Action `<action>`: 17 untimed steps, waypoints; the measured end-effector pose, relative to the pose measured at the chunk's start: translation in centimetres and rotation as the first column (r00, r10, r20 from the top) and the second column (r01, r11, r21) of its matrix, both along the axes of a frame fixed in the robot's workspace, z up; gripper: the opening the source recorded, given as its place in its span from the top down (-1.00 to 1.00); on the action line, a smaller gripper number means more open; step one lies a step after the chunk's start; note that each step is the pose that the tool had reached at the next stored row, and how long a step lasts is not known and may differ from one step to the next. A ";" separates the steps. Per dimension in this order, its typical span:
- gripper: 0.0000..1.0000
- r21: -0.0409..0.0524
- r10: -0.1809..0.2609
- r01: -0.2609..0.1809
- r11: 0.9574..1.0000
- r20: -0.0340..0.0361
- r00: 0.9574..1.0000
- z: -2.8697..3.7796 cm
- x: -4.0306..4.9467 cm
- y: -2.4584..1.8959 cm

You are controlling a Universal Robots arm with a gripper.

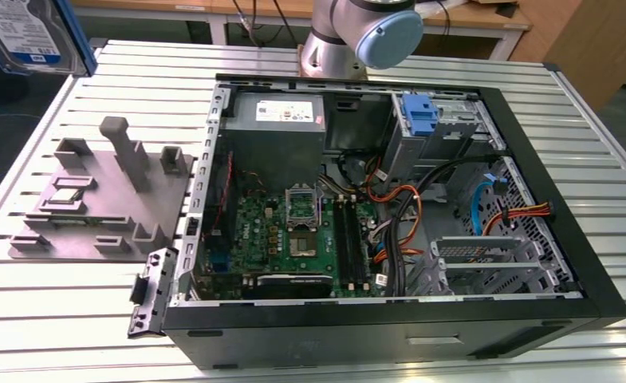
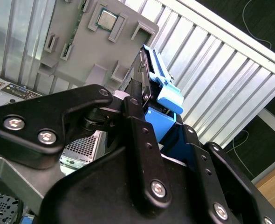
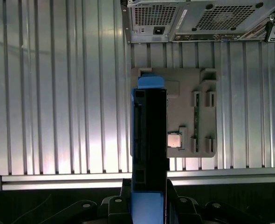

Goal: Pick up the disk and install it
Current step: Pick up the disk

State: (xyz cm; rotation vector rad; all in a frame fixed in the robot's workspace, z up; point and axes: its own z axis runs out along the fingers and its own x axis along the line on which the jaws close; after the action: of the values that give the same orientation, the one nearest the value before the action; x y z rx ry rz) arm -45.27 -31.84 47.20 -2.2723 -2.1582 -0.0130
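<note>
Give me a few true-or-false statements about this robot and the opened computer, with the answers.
1. The gripper is clamped on the disk. True.
2. The disk already sits inside the computer case. False: it is in the gripper, outside the case.
3. The case lies open, with its motherboard showing. True.
4. The grey fixture beside the case holds nothing. False: a processor chip sits in one of its pockets.
5. The table has a smooth wooden top. False: it is ribbed metal.
</note>
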 end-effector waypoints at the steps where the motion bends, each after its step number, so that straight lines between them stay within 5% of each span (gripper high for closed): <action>1: 0.27 0.000 0.000 0.000 1.000 0.000 1.000 0.03 0.00 0.00; 17: 0.27 0.000 0.000 0.000 1.000 0.000 1.000 0.53 0.00 0.00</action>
State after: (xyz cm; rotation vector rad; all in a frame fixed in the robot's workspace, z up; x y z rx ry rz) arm -45.27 -31.84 47.73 -2.2723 -2.1582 -0.0130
